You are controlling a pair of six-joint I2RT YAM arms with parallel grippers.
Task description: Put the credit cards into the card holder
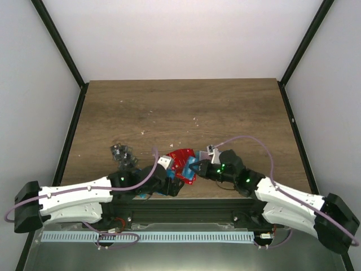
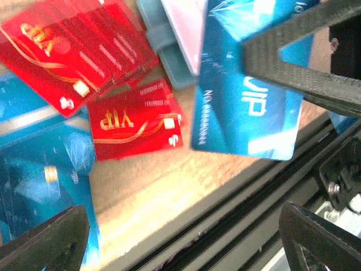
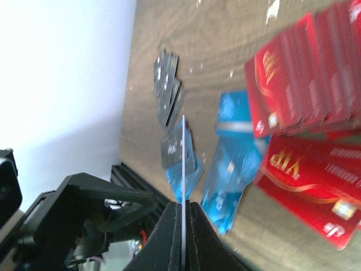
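Observation:
My right gripper is shut on a blue credit card, seen edge-on in the right wrist view and held above the table's near edge. The teal card holder lies just past it, partly covered by a pale surface. A fan of red cards and a single red card lie beside the holder. More blue cards lie to the left. My left gripper stands open with nothing between its fingers, close to the right gripper. Dark cards lie further off.
The table's near edge and the metal rail run right under the left gripper. The dark cards sit left of both grippers. Small pale crumbs dot the wooden table farther back.

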